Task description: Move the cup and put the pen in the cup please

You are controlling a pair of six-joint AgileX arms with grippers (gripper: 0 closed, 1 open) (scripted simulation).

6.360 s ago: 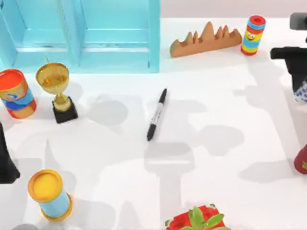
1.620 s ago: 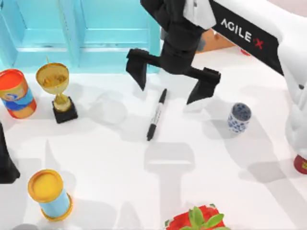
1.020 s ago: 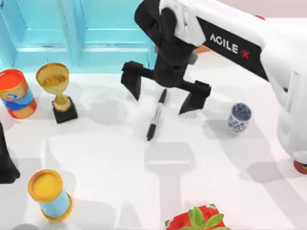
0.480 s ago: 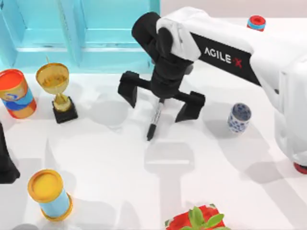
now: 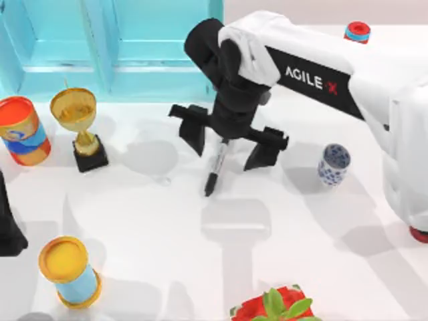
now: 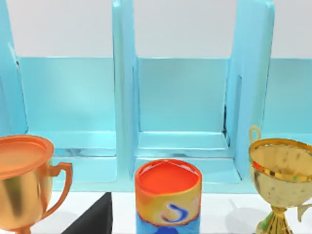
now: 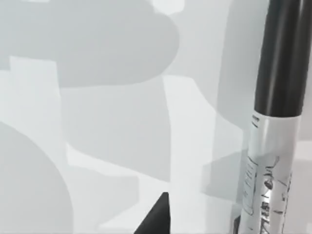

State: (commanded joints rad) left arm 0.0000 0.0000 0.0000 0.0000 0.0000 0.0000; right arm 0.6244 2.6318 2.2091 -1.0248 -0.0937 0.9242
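The cup [image 5: 333, 164] stands placed; the right gripper [image 5: 231, 146], jaws apart, straddles the pen [image 5: 215, 169], not yet gripped.

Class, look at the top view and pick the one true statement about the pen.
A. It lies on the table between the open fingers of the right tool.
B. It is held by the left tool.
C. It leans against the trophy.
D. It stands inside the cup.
A: the pen lies flat on the table, with the right tool open astride it, and the cup stands apart.
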